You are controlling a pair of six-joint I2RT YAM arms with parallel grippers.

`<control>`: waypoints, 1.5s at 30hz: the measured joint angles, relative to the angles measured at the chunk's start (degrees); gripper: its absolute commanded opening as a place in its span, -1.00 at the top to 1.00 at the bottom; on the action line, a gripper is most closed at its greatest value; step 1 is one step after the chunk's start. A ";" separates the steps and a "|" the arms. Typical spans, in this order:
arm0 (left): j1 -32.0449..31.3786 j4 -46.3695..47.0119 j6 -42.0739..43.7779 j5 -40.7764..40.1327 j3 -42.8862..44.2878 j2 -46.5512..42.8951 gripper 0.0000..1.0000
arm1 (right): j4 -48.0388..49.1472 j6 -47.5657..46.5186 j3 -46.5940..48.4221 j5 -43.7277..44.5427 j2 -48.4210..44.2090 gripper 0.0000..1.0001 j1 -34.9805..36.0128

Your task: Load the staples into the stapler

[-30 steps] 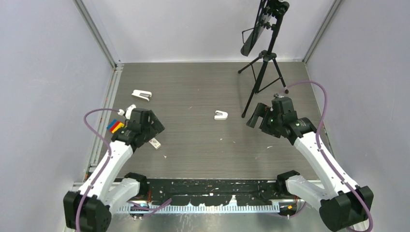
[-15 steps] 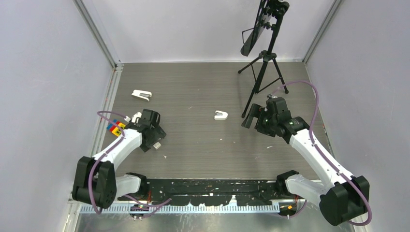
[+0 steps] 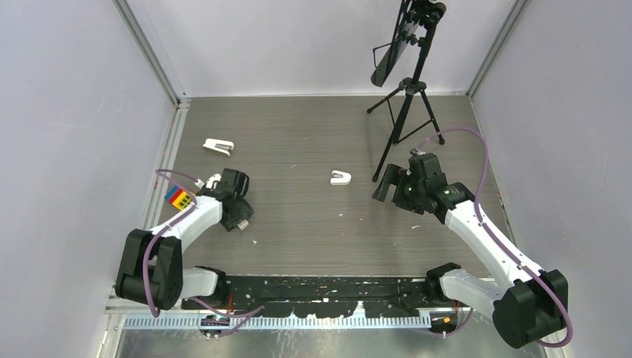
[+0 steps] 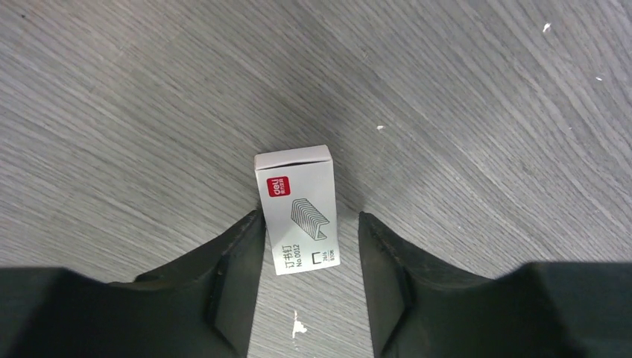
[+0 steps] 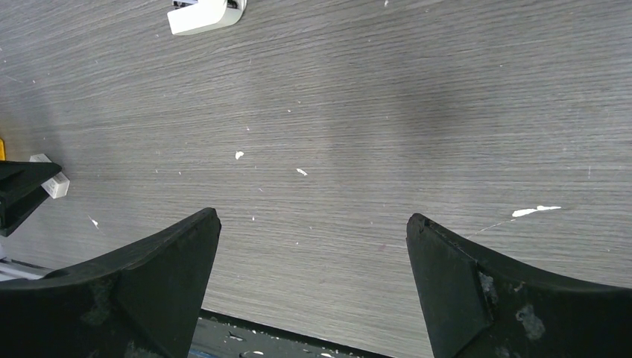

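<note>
Well, my left gripper (image 4: 311,218) is low over the table (image 4: 484,112) with its two black fingers (image 4: 238,253) straddling the staple box (image 4: 296,205), and they stand apart, not clamped on it. The finger on one long side of the box sits against that edge or very nearly so, which I cannot settle from the wrist view. On the box's other long side a strip of bare table shows between cardboard and finger. The box lies flat with its printed face up. A red mark sits at the end away from my wrist, and a grey drawing of a staple strip sits below it. About half the box's length reaches past my fingertips. From above the box is almost wholly hidden under my left gripper (image 3: 240,216). The stapler (image 3: 218,146), the longer white one, lies beyond the box, away from my bases and a little to its left, well apart from it and touching nothing. The shorter stapler (image 3: 340,177) rests well to the right of the box, and it also shows at the top edge of my right wrist view. My right gripper (image 3: 384,184) hangs farther to the right of the box than that shorter stapler, above the table, with its fingers (image 5: 164,276) spread wide and only bare wood grain between them. A black tripod (image 3: 406,112) stands beyond it.
</note>
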 measured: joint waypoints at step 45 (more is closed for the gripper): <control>-41.29 4.48 39.52 13.38 31.08 30.99 -0.32 | 11.26 1.62 -10.29 -8.22 -4.31 -1.00 0.68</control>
